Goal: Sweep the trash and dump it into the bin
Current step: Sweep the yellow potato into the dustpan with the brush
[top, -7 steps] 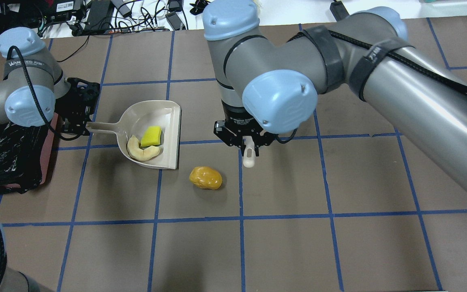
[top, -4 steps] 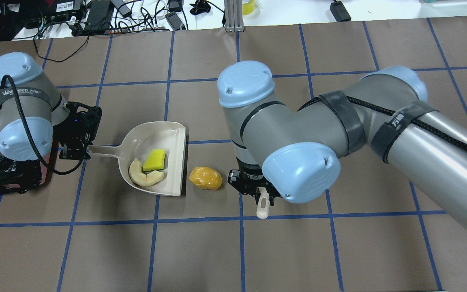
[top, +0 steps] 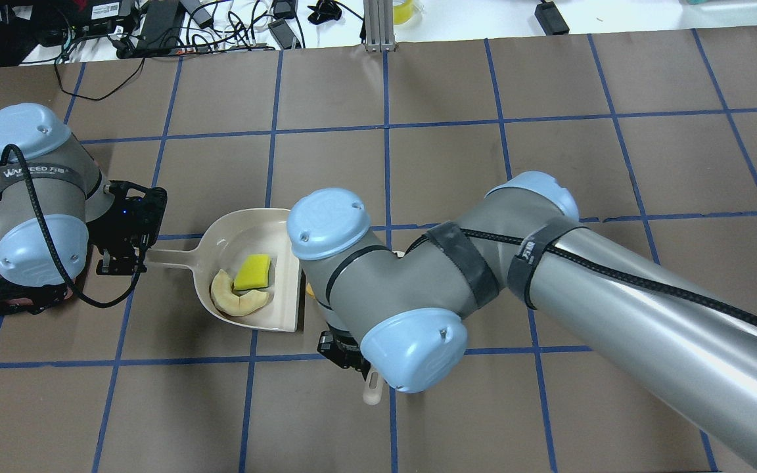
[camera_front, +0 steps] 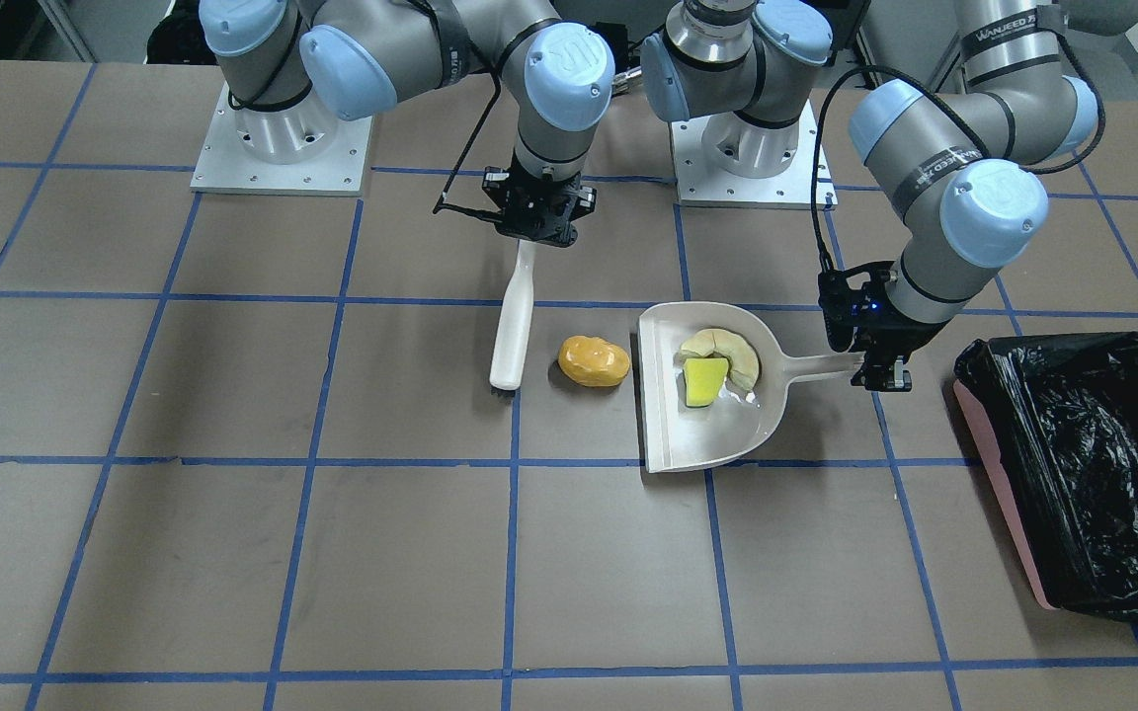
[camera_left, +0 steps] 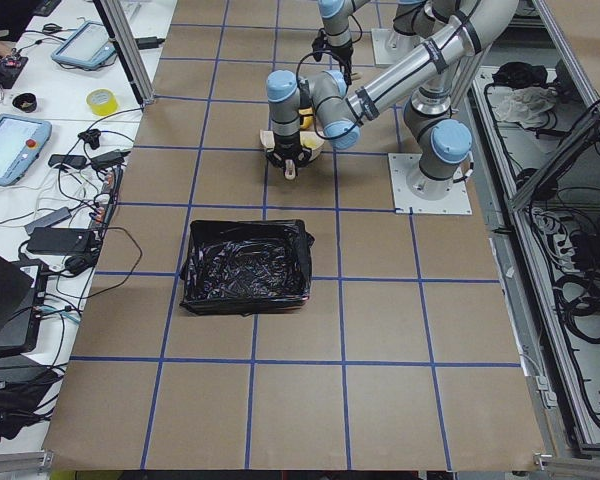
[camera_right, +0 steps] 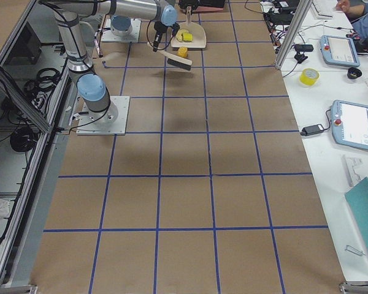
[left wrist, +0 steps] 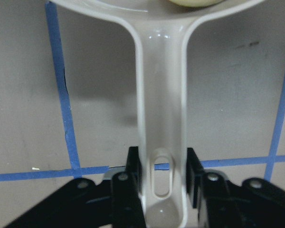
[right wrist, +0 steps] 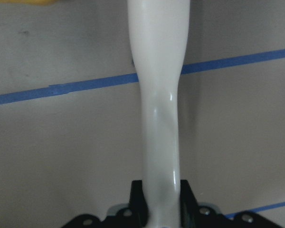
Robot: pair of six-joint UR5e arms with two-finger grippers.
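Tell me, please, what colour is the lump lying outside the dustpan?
The lump is glossy orange-yellow, clearest in the exterior front-facing view.

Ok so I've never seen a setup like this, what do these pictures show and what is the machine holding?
Two grey robot arms stand at a brown table. Two pictures look down from opposite sides, two from the table's ends, two from cameras on the wrists. The left end effector grips the handle of a beige dustpan holding a pale crescent slice and a yellow wedge. The right end effector grips a white brush. An orange lump lies on the table between brush and dustpan. A pink bin lined with a black bag waits on the left arm's side.
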